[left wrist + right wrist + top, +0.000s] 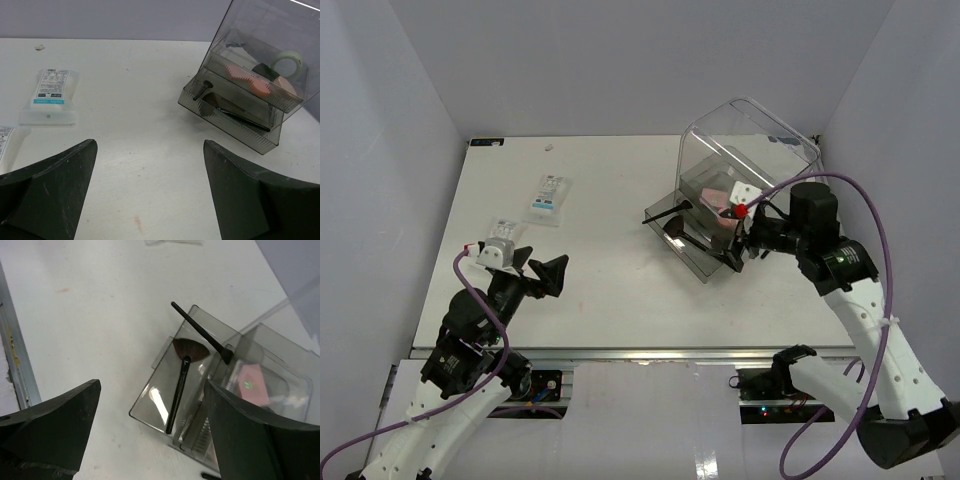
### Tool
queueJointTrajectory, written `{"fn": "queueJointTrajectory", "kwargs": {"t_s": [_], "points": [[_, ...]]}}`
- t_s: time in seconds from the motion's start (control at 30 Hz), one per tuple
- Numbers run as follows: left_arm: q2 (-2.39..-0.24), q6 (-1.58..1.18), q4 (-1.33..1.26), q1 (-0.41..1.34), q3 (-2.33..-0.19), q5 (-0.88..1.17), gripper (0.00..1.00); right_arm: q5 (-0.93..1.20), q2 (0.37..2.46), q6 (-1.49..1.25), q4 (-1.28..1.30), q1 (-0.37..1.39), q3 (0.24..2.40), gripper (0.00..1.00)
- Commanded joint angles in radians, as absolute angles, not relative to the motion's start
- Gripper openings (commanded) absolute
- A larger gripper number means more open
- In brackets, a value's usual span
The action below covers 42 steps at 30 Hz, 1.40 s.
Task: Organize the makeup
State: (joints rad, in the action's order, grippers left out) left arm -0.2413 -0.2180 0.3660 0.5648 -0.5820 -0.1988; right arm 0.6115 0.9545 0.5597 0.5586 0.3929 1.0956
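The right gripper [151,385] is held wide apart, empty, above the brush [186,352]; the left gripper [150,144] is likewise spread, high over the table [145,90].

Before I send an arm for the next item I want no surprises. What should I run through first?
1. The right gripper open and empty: ok.
2. The left gripper open and empty: ok.
3. The fan brush lying flat inside the drawer: ok.
4. The thin brush fully inside the drawer: not ok, one end sticks out past the rim.
5. Packets put away: not ok, the printed packet and the second packet lie on the table.
6. Drawer free to close: cannot tell.
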Motion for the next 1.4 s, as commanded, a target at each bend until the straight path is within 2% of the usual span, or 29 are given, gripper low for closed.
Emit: {"fn": "queueJointTrajectory", "kwargs": {"t_s": [0.0,0.27,0.37,0.53,0.63,0.7,0.97,1.13,1.37], "points": [[-0.243,-0.216,0.362,0.56,-0.583,-0.18,0.98,0.745,0.883,0.7,0.758,0.271,1.077,0.9],[-0.233,-0.216,0.361,0.56,-0.582,-0.165,0.98,0.719,0.771,0.629,0.842,0.001,0.996,0.99],[-0.231,-0.216,0.36,0.56,-0.583,-0.155,0.98,0.737,0.771,0.595,0.843,-0.132,0.945,0.92],[-0.22,-0.216,0.357,0.56,-0.583,-0.142,0.98,0.876,0.835,0.586,0.859,-0.366,0.914,0.86],[-0.21,-0.216,0.356,0.56,-0.581,-0.138,0.98,0.91,0.941,0.567,0.856,-0.524,0.916,0.83],[-0.204,-0.216,0.354,0.56,-0.581,-0.137,0.98,0.871,1.014,0.511,0.837,-0.561,0.924,0.81],[-0.185,-0.217,0.355,0.56,-0.581,-0.138,0.98,0.528,1.16,0.082,0.565,-0.554,0.918,0.83],[-0.179,-0.216,0.354,0.56,-0.58,-0.143,0.98,0.243,1.251,-0.091,0.431,-0.447,0.93,0.83],[-0.176,-0.216,0.356,0.56,-0.581,-0.154,0.98,0.171,1.458,-0.231,0.41,-0.334,1.025,0.78]]}}
